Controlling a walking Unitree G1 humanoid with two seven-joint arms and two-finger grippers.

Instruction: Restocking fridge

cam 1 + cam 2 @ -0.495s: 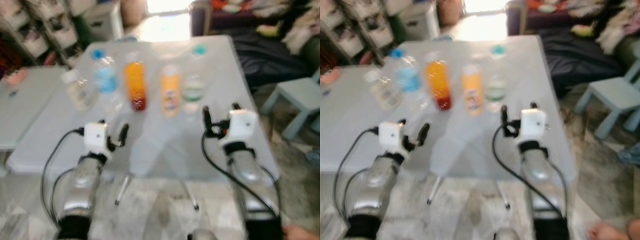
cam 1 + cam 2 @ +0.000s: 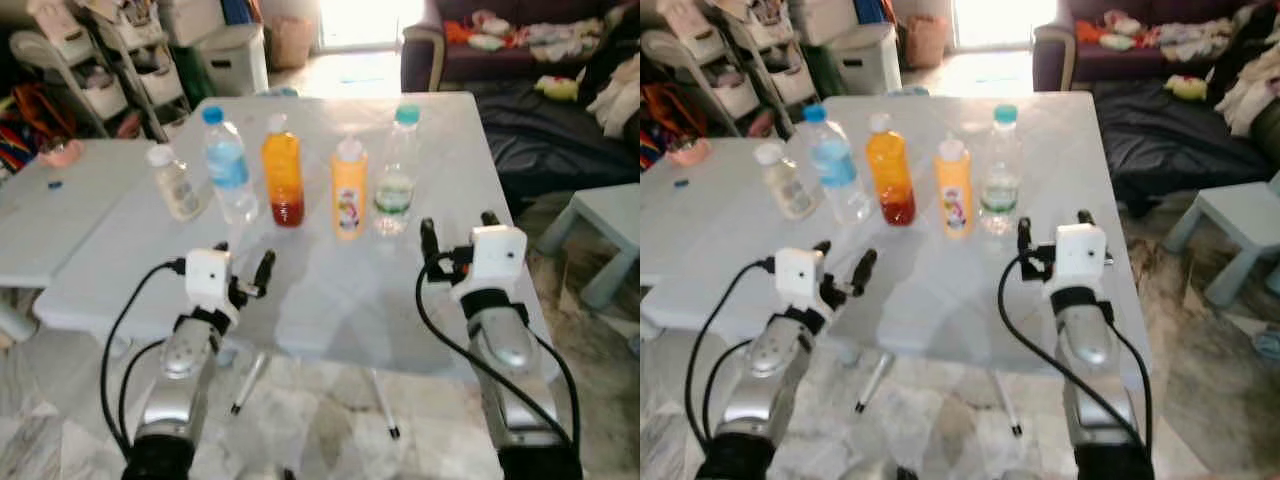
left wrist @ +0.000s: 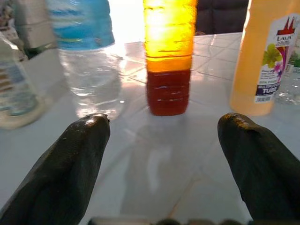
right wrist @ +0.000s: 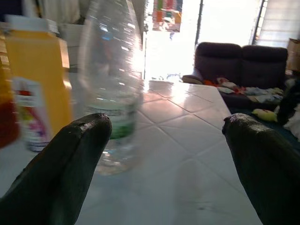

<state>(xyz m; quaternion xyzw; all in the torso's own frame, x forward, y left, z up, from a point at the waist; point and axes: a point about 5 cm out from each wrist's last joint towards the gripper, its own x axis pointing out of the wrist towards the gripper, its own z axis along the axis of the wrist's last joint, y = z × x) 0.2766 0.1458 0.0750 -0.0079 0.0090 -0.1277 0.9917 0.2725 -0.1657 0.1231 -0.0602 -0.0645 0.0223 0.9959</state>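
Five bottles stand in a row across the middle of the bench (image 2: 330, 320), a little nearer its near edge. From the robot's left: a small white-capped bottle (image 2: 176, 184), a blue-labelled water bottle (image 2: 228, 166), an orange-and-red juice bottle (image 2: 283, 182), a yellow bottle (image 2: 349, 189) whose label reads "LAVA" with a flower, and a clear green-labelled bottle (image 2: 394, 175). The left hand (image 2: 243, 273) hovers over the near edge, fingers spread apart, empty. The right hand (image 2: 455, 228) hovers near the right edge, fingers likewise apart, holding nothing.
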